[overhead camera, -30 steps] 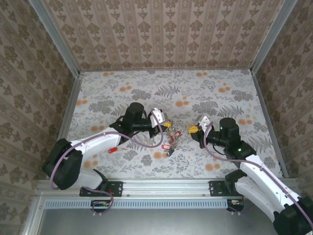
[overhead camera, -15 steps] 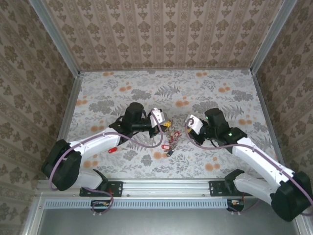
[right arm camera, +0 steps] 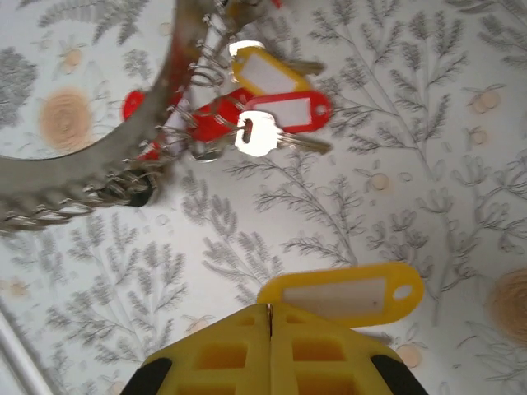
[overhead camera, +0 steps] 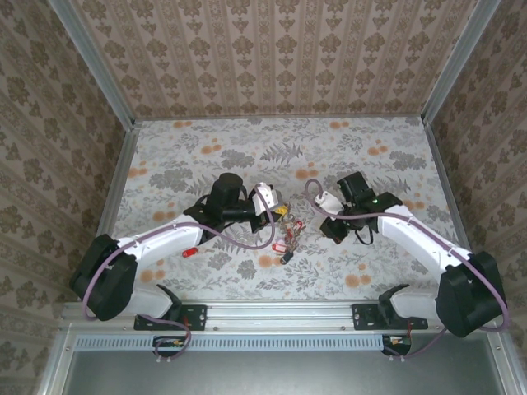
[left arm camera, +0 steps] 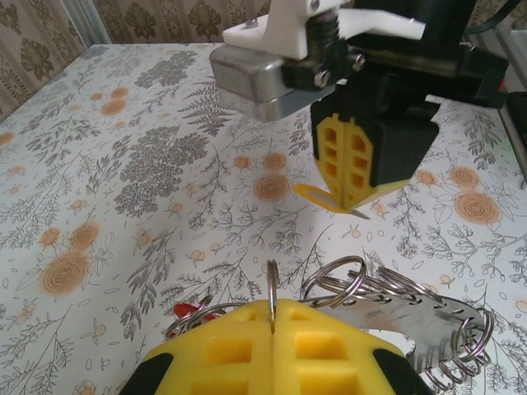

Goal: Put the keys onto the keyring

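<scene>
My left gripper (left arm camera: 272, 314) has its yellow fingers pressed together, and a thin split ring (left arm camera: 272, 284) stands upright in the seam between them, pinched at its lower edge. Just beyond it to the right lies the keyring (left arm camera: 424, 319), its grey toothed rim threaded with more wire rings and tilted up off the flowered table (left arm camera: 140, 173). My right gripper (right arm camera: 270, 317) is also closed, gripping a yellow key tag (right arm camera: 346, 294) by its near edge, so that the tag sticks out to the right with its white label and small hole showing. From my left wrist I see that gripper hanging above the table across from me, fingers pointing down and the tag poking out at its tip, clear of the surface. Under my right wrist the keys (right arm camera: 276, 111) fan out from the keyring's rim: red tags, another yellow one and a bare silver key, all lying on the table. From above, a lone red tag (overhead camera: 189, 252) lies beside my left arm, well apart from the bunch.
</scene>
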Robot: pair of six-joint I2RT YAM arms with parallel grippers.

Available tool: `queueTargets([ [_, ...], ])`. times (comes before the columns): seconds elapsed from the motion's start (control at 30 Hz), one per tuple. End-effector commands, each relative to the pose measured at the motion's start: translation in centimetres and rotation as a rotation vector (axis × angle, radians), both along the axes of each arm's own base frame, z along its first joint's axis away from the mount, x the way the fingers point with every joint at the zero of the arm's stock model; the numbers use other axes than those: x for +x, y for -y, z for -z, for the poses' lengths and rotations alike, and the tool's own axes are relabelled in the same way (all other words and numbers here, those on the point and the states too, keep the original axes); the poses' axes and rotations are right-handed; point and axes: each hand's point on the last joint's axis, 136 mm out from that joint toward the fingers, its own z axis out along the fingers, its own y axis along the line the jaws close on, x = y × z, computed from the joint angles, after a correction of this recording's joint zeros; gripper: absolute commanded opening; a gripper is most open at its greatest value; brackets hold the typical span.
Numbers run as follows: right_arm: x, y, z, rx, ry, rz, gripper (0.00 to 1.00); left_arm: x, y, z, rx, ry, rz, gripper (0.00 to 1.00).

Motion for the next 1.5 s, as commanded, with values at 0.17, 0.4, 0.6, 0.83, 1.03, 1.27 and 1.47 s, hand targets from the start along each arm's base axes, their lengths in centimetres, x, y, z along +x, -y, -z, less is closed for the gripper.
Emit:
queueTargets([
  [0.17, -2.6, -2.6, -2.1, 0.234, -0.079, -0.133, 0.00, 0.2, 0.6, -3.5, -0.066, 0.098, 0.019, 0.00],
  [0.4, -1.6, -3.6, -6.7, 0.409, 0.340, -0.213, 0.00, 0.2, 0.5, -3.3, -0.060, 0.098, 0.020, 0.00],
  [0.6, -0.4, 0.9, 0.1, 0.009, 0.065, -0.054, 0.00, 0.2, 0.6, -3.2, -0.060, 0.096, 0.020, 0.00],
  [0.83, 2.1, -1.9, -3.4, 0.416, -0.026, 0.167, 0.00, 0.2, 0.5, -3.2, -0.057, 0.096, 0.017, 0.00],
  [1.03, 1.7, -1.1, 0.0, 0.281, -0.202, 0.189, 0.00, 0.2, 0.6, -3.3, -0.062, 0.095, 0.019, 0.00],
  [1.27, 0.0, -4.0, -6.6, 0.514, 0.225, -0.152, 0.00, 0.1, 0.7, -3.3, -0.064, 0.091, 0.026, 0.00],
  [1.47, -1.1, -4.9, -10.2, 0.544, 0.491, -0.321, 0.00, -0.7, 1.2, -3.6, -0.094, 0.064, 0.075, 0.00],
])
